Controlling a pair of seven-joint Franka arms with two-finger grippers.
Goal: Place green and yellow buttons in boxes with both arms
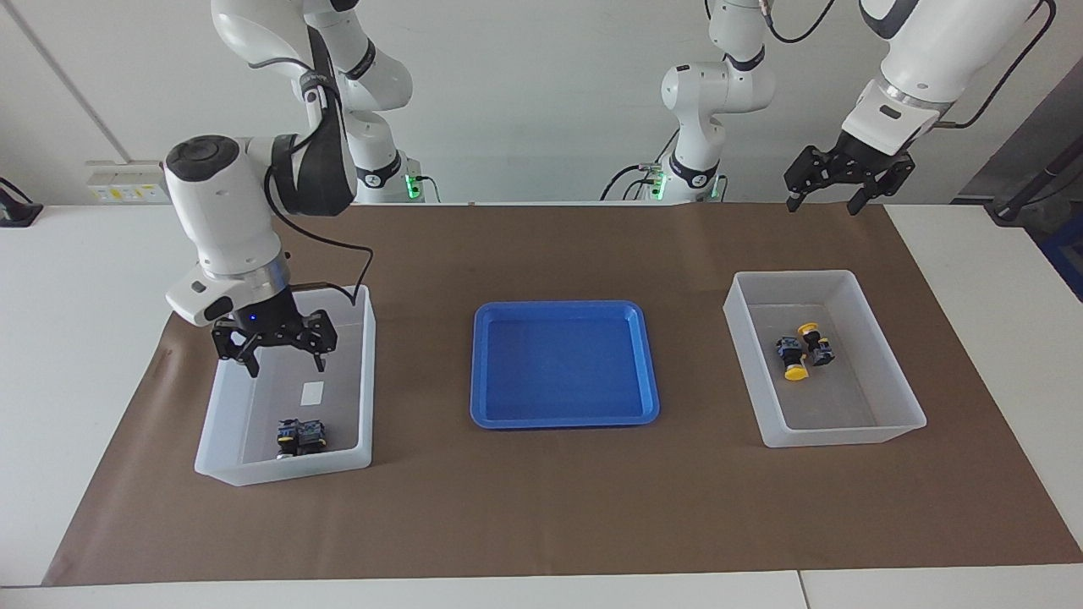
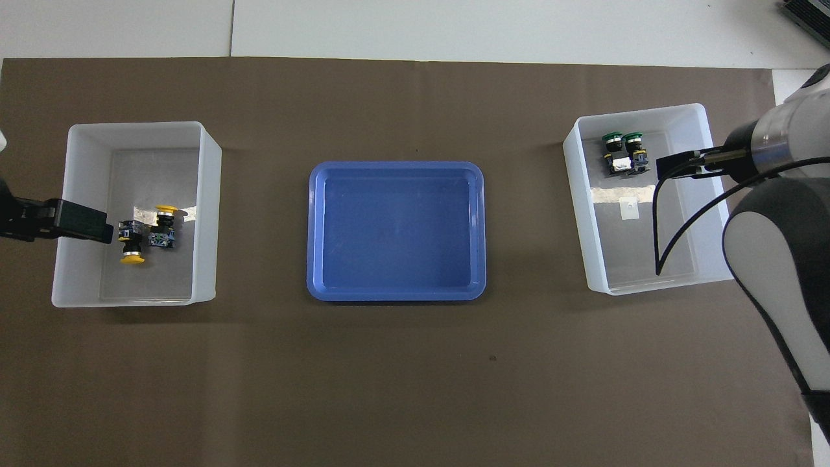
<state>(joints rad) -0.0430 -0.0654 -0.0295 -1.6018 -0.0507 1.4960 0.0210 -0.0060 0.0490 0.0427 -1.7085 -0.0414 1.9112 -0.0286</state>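
Two green buttons (image 1: 300, 436) (image 2: 622, 152) lie side by side in the box (image 1: 288, 469) (image 2: 577, 214) at the right arm's end, at its end farthest from the robots. My right gripper (image 1: 275, 347) (image 2: 677, 167) hangs open and empty above that box, over about its middle. Two yellow buttons (image 1: 804, 348) (image 2: 146, 233) lie in the other box (image 1: 838, 436) (image 2: 207, 214) at the left arm's end. My left gripper (image 1: 833, 182) (image 2: 78, 224) waits open and empty, raised high over that box.
A shallow blue tray (image 1: 563, 419) (image 2: 395, 295) with nothing in it sits mid-table between the two boxes. A small white label (image 1: 313, 393) (image 2: 628, 209) lies on the floor of the box with the green buttons. A brown mat (image 1: 541, 516) covers the table.
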